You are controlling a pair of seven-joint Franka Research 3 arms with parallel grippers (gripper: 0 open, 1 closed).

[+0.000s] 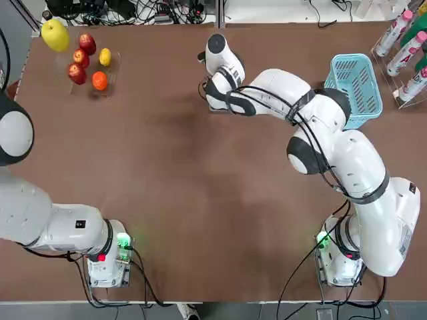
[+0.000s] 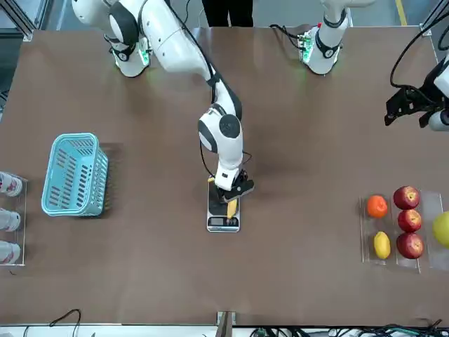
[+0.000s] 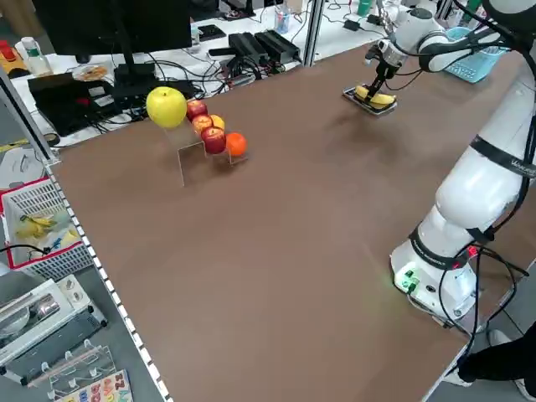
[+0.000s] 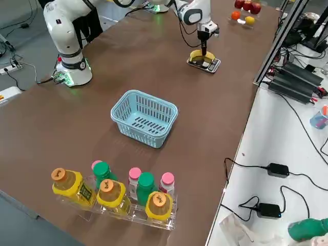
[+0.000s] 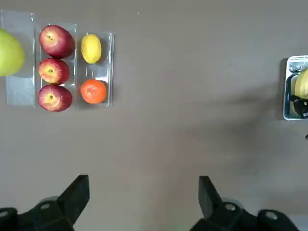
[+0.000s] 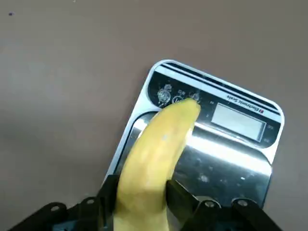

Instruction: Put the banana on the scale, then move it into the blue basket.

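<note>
So the right tool (image 6: 142, 204) is down at the scale (image 6: 231, 144) with its fingers on both sides of the banana (image 6: 156, 159), and from the wrist view it's got the fruit gripped between them. The banana is right over the scale's shiny plate, one end reaching up beside the little display. From the front view the scale is sitting on the tabletop (image 2: 295, 281) well apart from the blue basket (image 2: 74, 175), which is over on the robot's right, near a clear rack of bottles (image 4: 128, 197). Nothing fancy with the left tool (image 5: 144, 202): it's wide open, fingers apart, nothing between them, hanging over the tabletop on the robot's left. Out past it, there's a clear tray (image 5: 109, 72) with three red apples (image 5: 57, 42) in a row, plus a lemon (image 5: 91, 48) and an orange (image 5: 93, 91) next to them. A big yellow-green fruit (image 5: 9, 54) is on the other side of the apples. Oh, and somebody's dark-trousered legs (image 2: 230, 12) are showing behind the robot's side of the tabletop.
</note>
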